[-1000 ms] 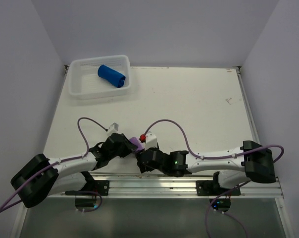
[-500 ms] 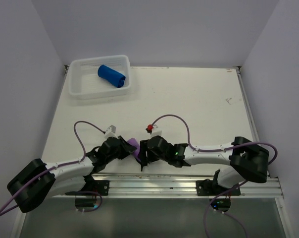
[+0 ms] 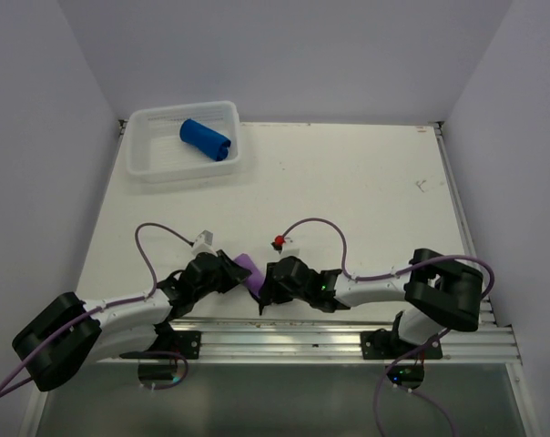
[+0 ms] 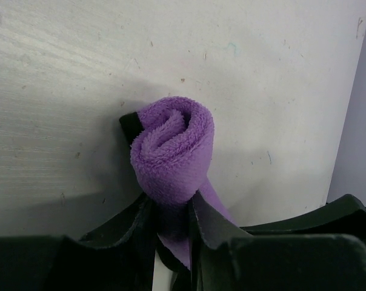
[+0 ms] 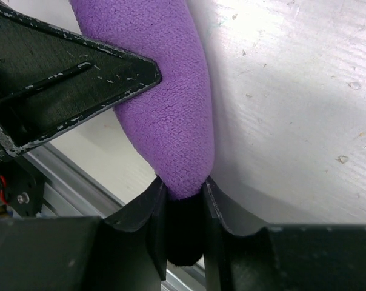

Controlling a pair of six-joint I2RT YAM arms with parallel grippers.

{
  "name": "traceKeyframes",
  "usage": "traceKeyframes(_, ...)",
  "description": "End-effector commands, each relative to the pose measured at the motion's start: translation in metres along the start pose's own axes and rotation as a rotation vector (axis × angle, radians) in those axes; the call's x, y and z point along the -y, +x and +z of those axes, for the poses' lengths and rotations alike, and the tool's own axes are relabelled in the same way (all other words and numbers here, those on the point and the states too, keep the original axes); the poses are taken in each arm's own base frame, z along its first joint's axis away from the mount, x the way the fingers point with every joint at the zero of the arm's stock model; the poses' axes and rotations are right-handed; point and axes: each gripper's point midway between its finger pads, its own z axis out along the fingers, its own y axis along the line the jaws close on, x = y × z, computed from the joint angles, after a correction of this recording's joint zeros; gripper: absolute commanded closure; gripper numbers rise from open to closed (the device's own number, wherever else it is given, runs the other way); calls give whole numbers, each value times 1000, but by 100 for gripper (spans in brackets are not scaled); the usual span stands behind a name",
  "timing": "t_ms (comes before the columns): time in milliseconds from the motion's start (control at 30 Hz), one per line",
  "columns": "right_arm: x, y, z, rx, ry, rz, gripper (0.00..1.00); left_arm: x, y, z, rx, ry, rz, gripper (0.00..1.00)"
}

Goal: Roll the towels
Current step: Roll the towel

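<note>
A basket [image 3: 146, 157] sits at the far left corner of the worktop [image 3: 348, 191], with one towel [image 3: 206, 139] lying inside it, right of its middle. Well apart, near the front edge, the second towel [image 3: 249, 268] lies between the left end effector [image 4: 173, 225] on its left and the right end effector [image 5: 184, 215] on its right, each gripping one end.

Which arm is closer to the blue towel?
Left. The left end effector is far toward the near edge from the blue towel; the right end effector is farther away, more rightward.

Rolled purple towel [image 5: 171, 121], end pinched in right end effector [image 5: 184, 183], white table [image 5: 292, 91]
</note>
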Motion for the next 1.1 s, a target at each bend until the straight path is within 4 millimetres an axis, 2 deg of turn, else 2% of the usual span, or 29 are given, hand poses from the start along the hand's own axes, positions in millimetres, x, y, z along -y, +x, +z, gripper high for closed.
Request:
traceKeyframes(0, 7, 1, 2, 0, 32, -24, 79, -5, -1, 1, 5, -12, 30, 74)
traceKeyframes(33, 3, -3, 1, 7, 35, -37, 82, -4, -1, 1, 5, -10, 30, 71)
traceKeyframes(67, 8, 3, -1, -11, 66, -60, 85, -6, 0, 0, -1, -25, 32, 67)
traceKeyframes(100, 10, 0, -1, 8, 91, -73, 92, 0, -3, 1, 1, -23, 31, 63)
traceKeyframes(133, 3, -2, -2, 21, 98, -85, 94, 1, -5, 1, 4, -33, 33, 56)
traceKeyframes(167, 10, 2, -3, 5, 142, -104, 95, -3, -4, 0, -8, -65, 39, 53)
traceKeyframes(200, 14, -1, -4, 24, 181, -121, 95, 7, -8, 0, -5, -57, 43, 50)
traceKeyframes(233, 4, -2, -5, 33, 182, -129, 98, 9, -10, -1, -4, -67, 47, 46)
traceKeyframes(267, 9, 1, -7, 22, 221, -147, 99, 5, -9, -3, -17, -103, 55, 43)
traceKeyframes(300, 13, -1, -6, 38, 264, -153, 100, 13, -13, -4, -11, -99, 55, 39)
traceKeyframes(333, 4, -4, -6, 47, 266, -158, 100, 16, -14, -5, -13, -103, 57, 34)
traceKeyframes(367, 10, -3, -9, 41, 306, -171, 100, 10, -12, -9, -30, -140, 67, 33)
traceKeyframes(433, 3, -9, -7, 64, 319, -158, 100, 19, -17, -11, -24, -134, 71, 30)
traceKeyframes(567, 1, -15, -5, 84, 354, -113, 100, 11, -16, -17, -35, -175, 77, 29)
traceKeyframes(700, -4, -10, 5, 60, 370, -90, 100, -3, -8, -20, -58, -204, 76, 29)
traceKeyframes(800, -16, -9, 11, 60, 330, -57, 100, -13, -2, -19, -77, -223, 65, 28)
traceKeyframes(967, -30, -7, 17, 48, 266, -29, 100, -12, -3, -14, -54, -192, 44, 28)
traceKeyframes(1067, -33, -6, 17, 50, 241, -14, 100, -19, -4, -9, -43, -219, 56, 30)
